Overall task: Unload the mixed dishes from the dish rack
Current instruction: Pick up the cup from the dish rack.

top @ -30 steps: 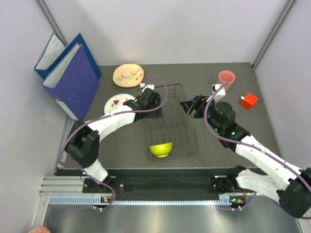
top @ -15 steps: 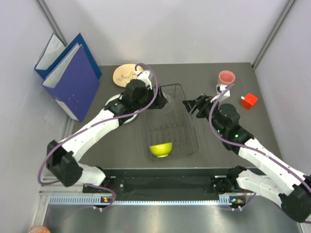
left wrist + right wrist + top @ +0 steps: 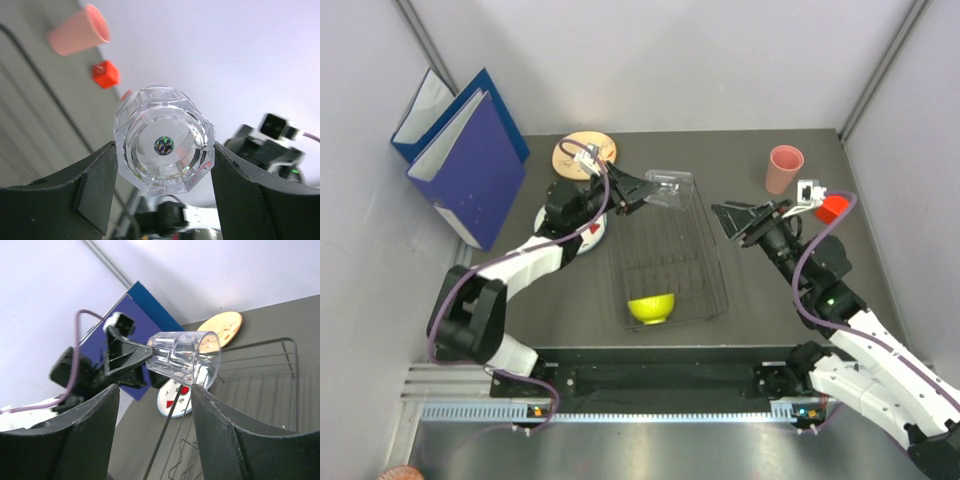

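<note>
The dark grey tabletop carries the rectangular black wire dish rack. A lime-yellow bowl sits in the rack's near end. My left end effector grips the clear faceted glass at its base, tipped sideways above the rack's far edge. My right end effector hangs beside the rack, fingers spread, holding nothing.

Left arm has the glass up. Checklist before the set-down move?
1. Clear glass clamped in left end effector: ok, a finger on each side of its base.
2. Glass above the dish rack, not touching it: ok.
3. Right end effector apart from the glass: ok, open, empty.
4. Glass upright for placing: not ok, held on its side.
5. Rack emptied: not ok, lime-yellow bowl inside.
</note>
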Controlling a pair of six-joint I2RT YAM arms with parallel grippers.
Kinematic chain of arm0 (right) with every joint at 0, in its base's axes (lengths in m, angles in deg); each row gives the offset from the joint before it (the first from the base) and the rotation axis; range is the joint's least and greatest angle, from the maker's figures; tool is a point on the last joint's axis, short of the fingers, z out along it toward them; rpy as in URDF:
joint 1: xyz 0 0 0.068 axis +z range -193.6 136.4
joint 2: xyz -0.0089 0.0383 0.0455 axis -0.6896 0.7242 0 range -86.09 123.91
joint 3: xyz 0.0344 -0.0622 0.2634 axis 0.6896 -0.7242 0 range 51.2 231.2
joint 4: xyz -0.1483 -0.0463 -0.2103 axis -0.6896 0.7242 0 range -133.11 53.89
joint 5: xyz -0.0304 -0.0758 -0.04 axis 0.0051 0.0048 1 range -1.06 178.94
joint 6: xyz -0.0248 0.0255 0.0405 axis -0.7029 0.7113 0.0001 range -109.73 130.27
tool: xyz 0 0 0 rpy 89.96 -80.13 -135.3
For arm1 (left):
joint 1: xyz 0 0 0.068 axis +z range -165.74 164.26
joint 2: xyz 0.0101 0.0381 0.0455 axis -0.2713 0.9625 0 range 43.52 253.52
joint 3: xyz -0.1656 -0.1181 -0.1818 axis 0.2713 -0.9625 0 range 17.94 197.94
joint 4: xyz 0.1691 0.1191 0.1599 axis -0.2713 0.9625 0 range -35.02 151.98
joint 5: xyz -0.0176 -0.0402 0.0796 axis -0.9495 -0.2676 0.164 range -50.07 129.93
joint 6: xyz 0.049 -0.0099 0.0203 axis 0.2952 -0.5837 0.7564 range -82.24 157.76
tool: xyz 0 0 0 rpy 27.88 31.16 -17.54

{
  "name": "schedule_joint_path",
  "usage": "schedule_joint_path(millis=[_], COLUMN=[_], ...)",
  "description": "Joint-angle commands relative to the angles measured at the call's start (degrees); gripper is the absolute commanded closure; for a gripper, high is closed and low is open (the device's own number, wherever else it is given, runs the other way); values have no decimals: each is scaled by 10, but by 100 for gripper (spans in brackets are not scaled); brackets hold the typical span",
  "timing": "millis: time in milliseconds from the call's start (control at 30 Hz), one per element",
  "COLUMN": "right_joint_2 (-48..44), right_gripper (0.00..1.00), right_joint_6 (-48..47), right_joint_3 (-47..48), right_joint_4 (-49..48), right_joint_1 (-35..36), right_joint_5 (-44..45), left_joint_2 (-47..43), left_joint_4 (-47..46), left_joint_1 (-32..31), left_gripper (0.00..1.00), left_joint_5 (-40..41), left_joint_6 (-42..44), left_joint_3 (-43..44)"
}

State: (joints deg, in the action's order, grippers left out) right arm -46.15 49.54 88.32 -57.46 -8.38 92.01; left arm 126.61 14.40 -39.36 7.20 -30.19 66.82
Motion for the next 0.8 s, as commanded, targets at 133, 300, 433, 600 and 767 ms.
schedule_joint_path(millis=[133, 300, 433, 600, 767], right_joint_2=[47, 78, 115, 152, 136], right_gripper=[41, 41, 42, 79, 100], right_joint_6=[19, 20, 20, 20, 6], right_joint_3=[5, 20, 37, 59, 73], right_joint_4=[-71, -98, -118, -141, -86], right_joint_1=[6, 6, 7, 7, 7], right_joint_5=[-69, -79, -85, -98, -59], left_joint_2=[44, 40, 40, 44, 33], left_joint_4=[-331, -304, -300, -296, -229], left_joint_1=[-12, -20, -29, -35, -29], left_gripper=[100, 100, 100, 100, 94], left_joint_5=[-79, -82, -81, -83, -90], left_joint_6=[-190, -171, -167, -162, -120], left_joint_3=[13, 17, 15, 14, 29])
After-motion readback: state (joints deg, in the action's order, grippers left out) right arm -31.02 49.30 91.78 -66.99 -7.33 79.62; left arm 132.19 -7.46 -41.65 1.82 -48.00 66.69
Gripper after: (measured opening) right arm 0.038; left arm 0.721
